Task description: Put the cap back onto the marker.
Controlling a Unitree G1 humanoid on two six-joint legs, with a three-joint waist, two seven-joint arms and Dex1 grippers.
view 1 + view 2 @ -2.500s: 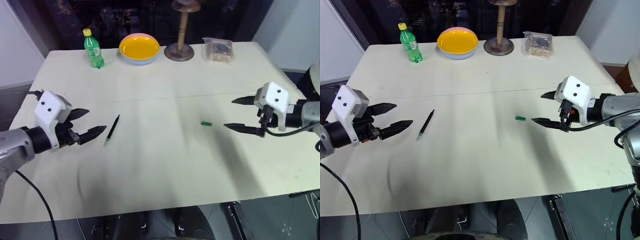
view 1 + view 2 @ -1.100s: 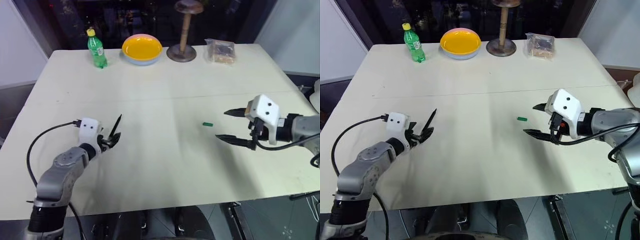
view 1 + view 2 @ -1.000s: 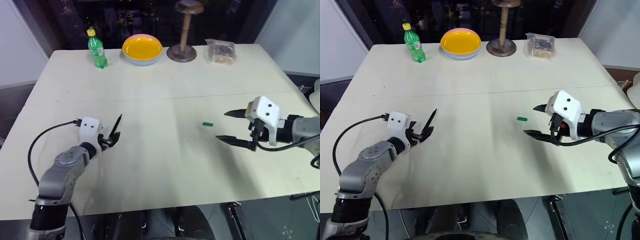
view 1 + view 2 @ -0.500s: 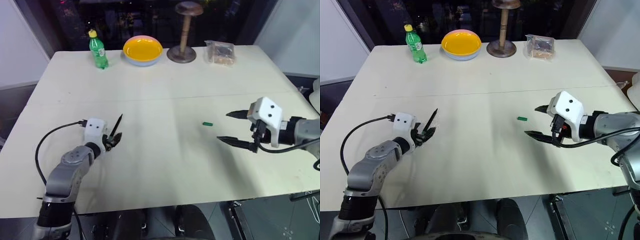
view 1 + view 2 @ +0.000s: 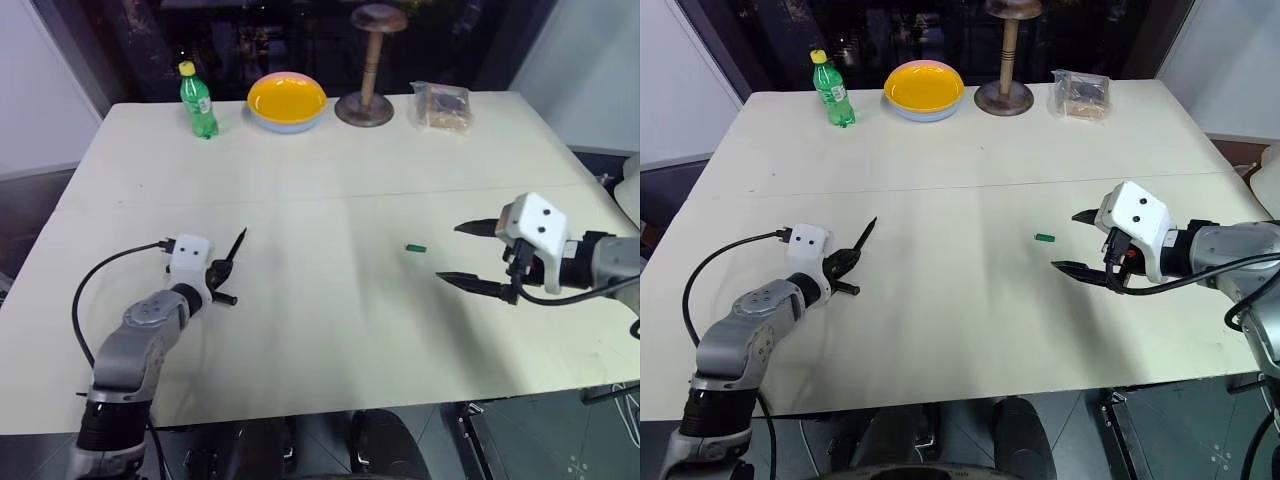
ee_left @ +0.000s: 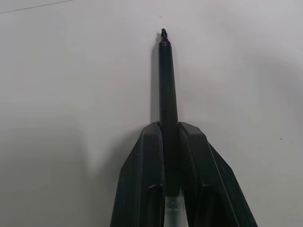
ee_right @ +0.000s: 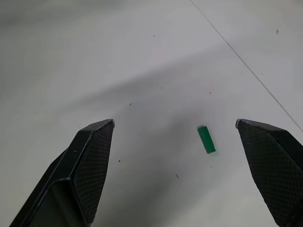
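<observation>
Now the left hand (image 6: 171, 142) grips the thin black marker (image 6: 167, 80); the right hand (image 7: 182, 156) (fingers spread wide) hovers near the tiny green plastic cap (image 7: 206, 139), likely its next pickup.

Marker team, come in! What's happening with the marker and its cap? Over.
Left gripper shut on the marker. Right gripper open, facing the cap lying on the table. Nothing in between. Over.
</observation>
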